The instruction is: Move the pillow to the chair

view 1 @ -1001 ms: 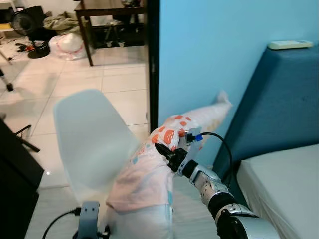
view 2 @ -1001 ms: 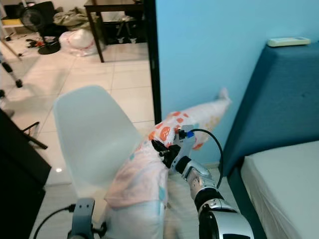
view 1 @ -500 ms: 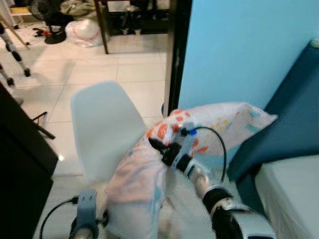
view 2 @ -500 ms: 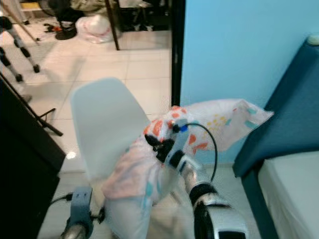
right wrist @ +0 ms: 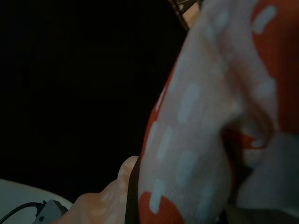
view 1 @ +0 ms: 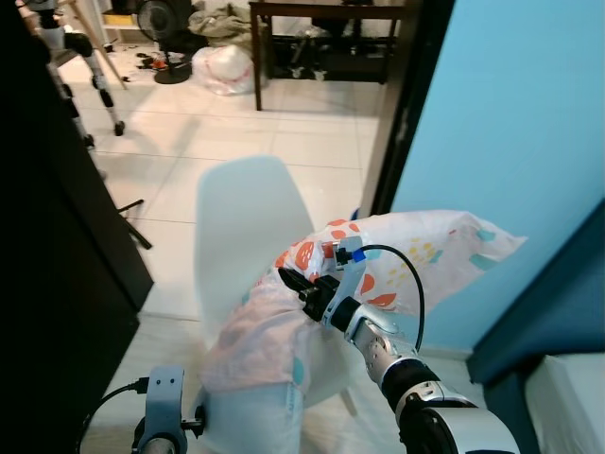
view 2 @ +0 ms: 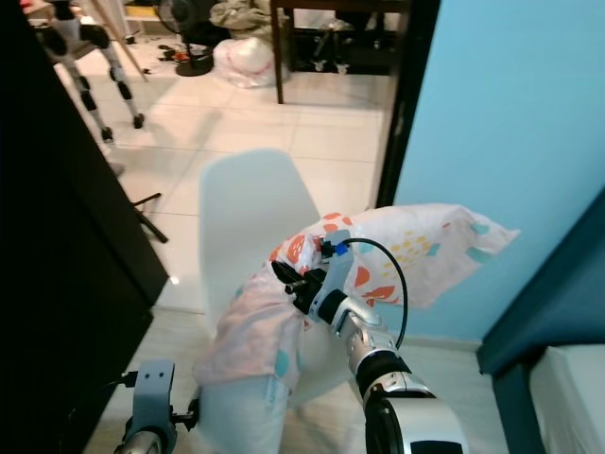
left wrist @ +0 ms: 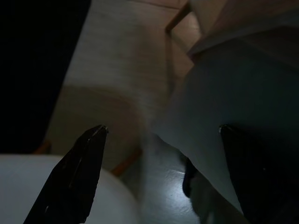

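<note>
A long white pillow [view 1: 416, 260] with orange and red blotches hangs in the air over the seat side of a white plastic chair [view 1: 241, 213]. My right gripper [view 1: 301, 288] is shut on a bunched fold near the pillow's middle. The right wrist view has the spotted fabric [right wrist: 196, 107] pressed close to the camera. One end of the pillow sticks out toward the blue wall and the other droops low beside my left arm [view 1: 161, 416]. My left gripper [left wrist: 162, 128] is open, with pale pillow cloth [left wrist: 219, 79] just beyond its fingers.
A tall black cabinet [view 1: 57, 236] stands close on the left. The blue wall [view 1: 510, 113] and a dark blue headboard [view 1: 558, 312] close off the right. Past the black door frame [view 1: 406, 95], on tiled floor, are a dark table [view 1: 321, 14], a white bag [view 1: 227, 71], a fan [view 1: 170, 19] and tripod legs [view 1: 95, 66].
The camera has swung left, bringing the chair toward the centre and more of the black cabinet into view. The pillow stays in my right gripper; its far end has dropped from pointing upward to lying out sideways.
</note>
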